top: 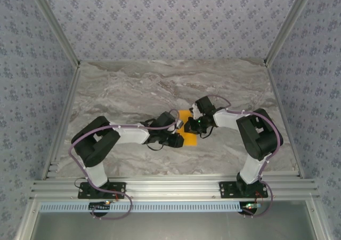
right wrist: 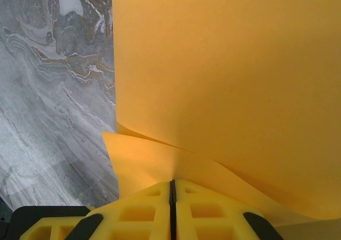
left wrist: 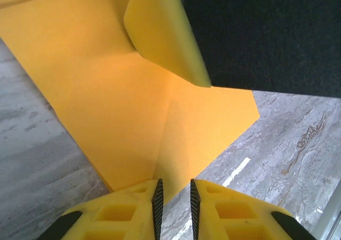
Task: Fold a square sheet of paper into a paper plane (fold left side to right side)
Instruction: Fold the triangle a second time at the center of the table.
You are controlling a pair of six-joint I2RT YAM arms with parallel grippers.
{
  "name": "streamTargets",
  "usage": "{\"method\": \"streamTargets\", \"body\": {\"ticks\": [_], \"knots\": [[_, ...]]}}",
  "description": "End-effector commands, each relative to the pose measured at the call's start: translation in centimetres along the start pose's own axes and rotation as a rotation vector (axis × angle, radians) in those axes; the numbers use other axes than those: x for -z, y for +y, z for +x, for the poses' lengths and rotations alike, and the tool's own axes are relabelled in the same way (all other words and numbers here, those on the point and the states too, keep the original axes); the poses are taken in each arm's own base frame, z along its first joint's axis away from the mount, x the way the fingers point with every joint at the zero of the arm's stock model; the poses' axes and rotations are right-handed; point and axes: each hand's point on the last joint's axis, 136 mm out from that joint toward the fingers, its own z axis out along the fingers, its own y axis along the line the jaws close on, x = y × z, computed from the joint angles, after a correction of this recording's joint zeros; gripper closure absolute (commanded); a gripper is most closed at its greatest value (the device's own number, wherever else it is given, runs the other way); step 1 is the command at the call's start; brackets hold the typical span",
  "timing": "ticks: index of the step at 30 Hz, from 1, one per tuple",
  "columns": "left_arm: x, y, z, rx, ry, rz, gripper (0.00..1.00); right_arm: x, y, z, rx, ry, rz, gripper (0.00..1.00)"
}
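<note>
The square sheet of paper lies bright orange on the marble table, mid-table between my two grippers. My right gripper comes in from the right. In the right wrist view its jaws are pressed shut on an edge of the paper, and a layer curls up from there. The left wrist view shows the right gripper's yellow finger beside its black body. My left gripper rests at the near edge of the creased sheet, its jaws a narrow gap apart with nothing pinched.
The grey marble tabletop is bounded by aluminium rails at the sides and front, with patterned walls behind. A short white mark is on the table just right of the paper. Both arms reach inward and meet near the centre.
</note>
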Motion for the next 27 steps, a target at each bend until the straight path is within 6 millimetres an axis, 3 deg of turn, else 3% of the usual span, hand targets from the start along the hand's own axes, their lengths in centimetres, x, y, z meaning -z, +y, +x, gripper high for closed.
{"method": "streamTargets", "body": {"ticks": [1,7,14,20,27], "knots": [[0.3,1.0,2.1,0.030,0.035,-0.039,0.80,-0.1,-1.7,1.5,-0.022,0.052,0.085,0.89],[1.7,1.0,2.7,0.049,0.004,-0.026,0.84,-0.1,-1.7,1.5,-0.022,0.053,0.082,0.89],[3.3,-1.9,-0.1,0.025,-0.082,0.077,0.83,-0.1,-1.5,1.5,-0.019,0.054,0.078,0.89],[2.7,-1.4,-1.7,0.043,-0.101,0.076,0.83,0.0,-1.4,1.4,-0.017,0.051,0.077,0.89],[1.4,-0.4,-1.9,0.046,-0.070,0.045,0.82,0.1,-1.2,1.4,-0.013,0.050,0.072,0.89]]}}
